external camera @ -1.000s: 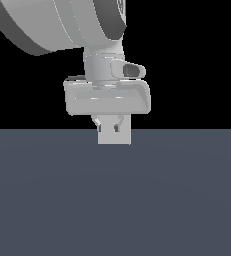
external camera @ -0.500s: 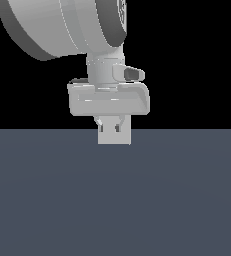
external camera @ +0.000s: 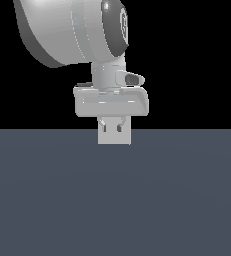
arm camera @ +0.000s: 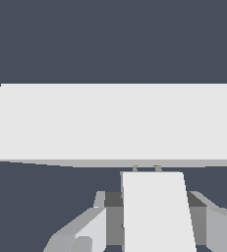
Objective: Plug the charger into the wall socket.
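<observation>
Item one: a light-grey, glossy robot arm with a bulbous wrist housing (external camera: 72,30), seen in the exterior view against a black background above a flat, dark slate-blue worktop (external camera: 112,200). Item two: a pale grey gripper (external camera: 114,131) with a broad rectangular palm block, hung below the wrist and pointed at the worktop's far edge; a small dark-tipped stub is carried on the side toward the exterior view's right. Item three: the charger (arm camera: 156,209), a small plain white elongated rectangular block, shown in the wrist view lengthwise between the two grey fingers (arm camera: 83,231), which are set close against both of its long sides; the jaws are clamped on the charger. Two short prongs (arm camera: 134,168) are seen at the block's forward end, one grey and one with a yellowish tip. Item four: the wall socket (arm camera: 115,123), a flat, square, light-grey plate, presented in the wrist view as a wide pale face directly ahead of the charger; the prong tips are met by the plate's near edge, though whether they are inserted cannot be told. In the exterior view the socket (external camera: 114,136) is registered as a small pale square directly under the palm block, with the fingers partly in front of it; the charger itself cannot be made out there.
</observation>
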